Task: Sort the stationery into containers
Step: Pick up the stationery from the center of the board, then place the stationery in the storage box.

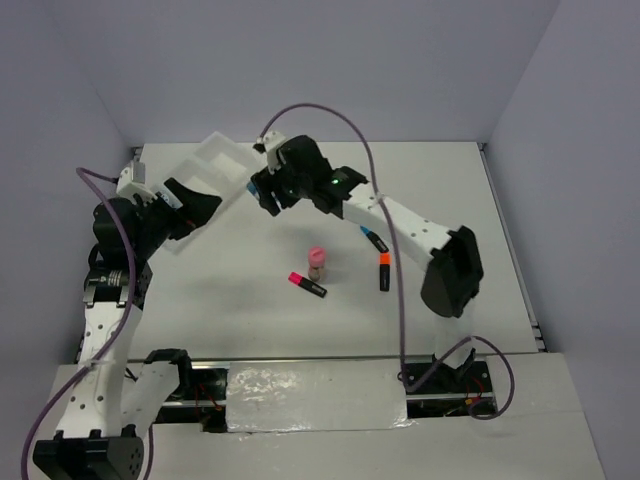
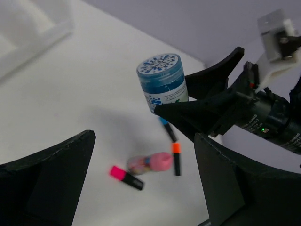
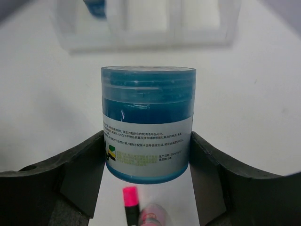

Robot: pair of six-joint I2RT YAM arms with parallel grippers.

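The tray (image 1: 215, 165) is set far left. The right arm is stretched towards it, its gripper (image 1: 264, 194) clamped on one blue tub (image 3: 147, 132). The left gripper (image 1: 195, 208) is spread wide (nothing held). One bottle (image 1: 317, 264) and three markers (image 1: 308, 284) are seen mid-table.

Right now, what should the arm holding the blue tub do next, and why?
Probably hand the blue tub over to the left gripper: the right end effector grips it short of the tray, where another blue item seems to lie.
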